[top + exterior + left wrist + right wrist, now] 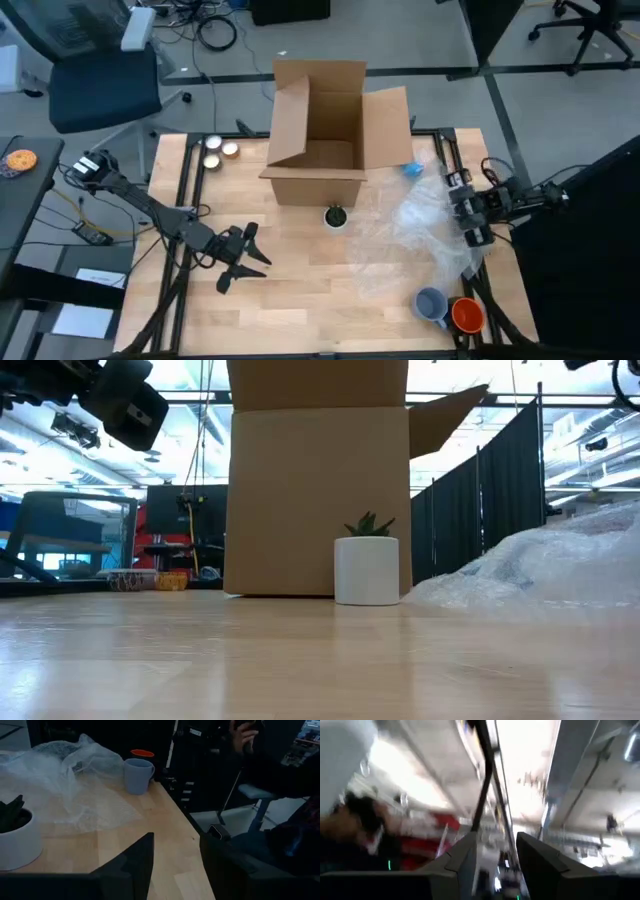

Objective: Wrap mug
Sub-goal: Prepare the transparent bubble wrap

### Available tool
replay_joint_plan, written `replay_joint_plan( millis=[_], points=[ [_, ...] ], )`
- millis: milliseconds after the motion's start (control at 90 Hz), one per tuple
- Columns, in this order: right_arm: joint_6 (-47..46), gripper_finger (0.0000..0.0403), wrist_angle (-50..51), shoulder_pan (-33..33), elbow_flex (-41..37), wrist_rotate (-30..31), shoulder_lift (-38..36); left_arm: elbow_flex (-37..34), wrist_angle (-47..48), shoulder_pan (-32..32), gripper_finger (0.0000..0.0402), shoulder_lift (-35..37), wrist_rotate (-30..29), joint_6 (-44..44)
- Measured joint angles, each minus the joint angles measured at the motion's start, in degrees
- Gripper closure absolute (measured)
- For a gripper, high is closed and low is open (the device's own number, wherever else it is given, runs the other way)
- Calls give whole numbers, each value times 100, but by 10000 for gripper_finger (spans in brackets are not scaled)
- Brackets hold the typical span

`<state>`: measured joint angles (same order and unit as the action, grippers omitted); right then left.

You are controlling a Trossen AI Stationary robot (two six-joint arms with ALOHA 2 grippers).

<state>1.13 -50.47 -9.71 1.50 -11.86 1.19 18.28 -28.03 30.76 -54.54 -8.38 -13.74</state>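
Wrapping looks unstarted, judging from how things lie: the blue-grey mug (430,303) stands bare at the lower right of the high view, touching the orange mug (467,315) beside it, and the crumpled bubble wrap (415,235) lies loose at centre right, its edge only reaching toward the mugs. Everything is left to do, from picking a mug to laying it on the sheet and folding it in. The left gripper (247,262) hovers over bare table at lower centre-left, jaws spread wide and holding nothing. The right gripper (472,222) sits at the right edge of the wrap; its wrist camera shows two fingers apart with nothing between them, pointing up at ceiling lights. The left wrist view shows the mug's handle and a person seated beyond the table's edge. The low view misses the mugs but shows the small potted succulent (367,568) standing in front of the open cardboard box (318,490).
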Motion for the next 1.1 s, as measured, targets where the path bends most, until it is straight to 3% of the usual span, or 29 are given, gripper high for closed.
replay_joint_plan(
  millis=[122,333,622,833,956,1100],
  points=[
    [-562,286,27,-4,0,396,363,-2,0,0,257,0,0,0],
    [-750,289,-347,-49,438,1406,2086,-2,2,0,257,0,0,0],
    [-971,297,-342,-163,1382,1519,3655,-2,2,0,257,0,0,0],
    [-857,342,2007,-494,2770,2371,4493,-2,0,0,257,0,0,0],
    [-1415,374,3819,-697,3480,2820,4654,-2,1,0,257,0,-2,0],
    [-2389,399,5504,-975,3950,2899,4652,-2,0,0,257,0,0,0]
  ],
)
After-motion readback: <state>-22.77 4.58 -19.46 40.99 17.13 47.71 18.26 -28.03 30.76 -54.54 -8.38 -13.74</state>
